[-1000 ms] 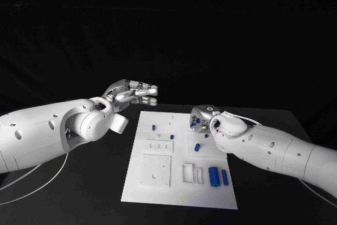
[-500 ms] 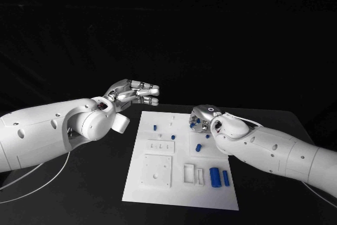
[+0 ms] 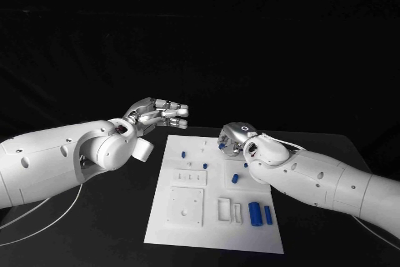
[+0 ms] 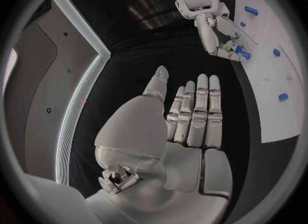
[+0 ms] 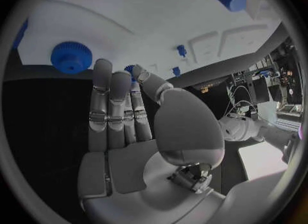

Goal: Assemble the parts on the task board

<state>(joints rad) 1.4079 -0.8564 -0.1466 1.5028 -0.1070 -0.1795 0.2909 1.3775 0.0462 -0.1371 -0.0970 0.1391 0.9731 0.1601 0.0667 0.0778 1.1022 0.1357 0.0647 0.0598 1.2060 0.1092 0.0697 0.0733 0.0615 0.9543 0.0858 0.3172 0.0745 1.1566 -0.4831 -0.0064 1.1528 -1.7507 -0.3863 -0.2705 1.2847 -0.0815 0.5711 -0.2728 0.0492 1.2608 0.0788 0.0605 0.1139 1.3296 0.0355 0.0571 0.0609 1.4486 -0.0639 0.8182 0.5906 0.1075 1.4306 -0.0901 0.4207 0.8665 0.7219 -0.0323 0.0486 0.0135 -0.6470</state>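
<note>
While the black table [image 3: 100, 221] fills the lower frame of the head view, the white task board [image 3: 192, 232] lies at its centre, running from mid-frame to the bottom.

Left hand [image 3: 158, 114]: upper left of centre, raised off the board's upper-left corner, fingers apart, holding nothing; in its wrist view the fingers [image 4: 199, 111] are straight and side by side.

Right hand [image 3: 235, 138]: just right of centre, over the board's upper-right part; its wrist view shows flat extended fingers [image 5: 112, 106], a small blue gear held between thumb and fingertips.

Another blue gear [image 5: 71, 57]: on the board, just beyond the right fingertips.

Two blue cylinders [image 3: 255, 213]: lower right of the board, well below the right hand.

Small blue pegs [image 3: 183, 154]: scattered on the board's upper half.
</note>
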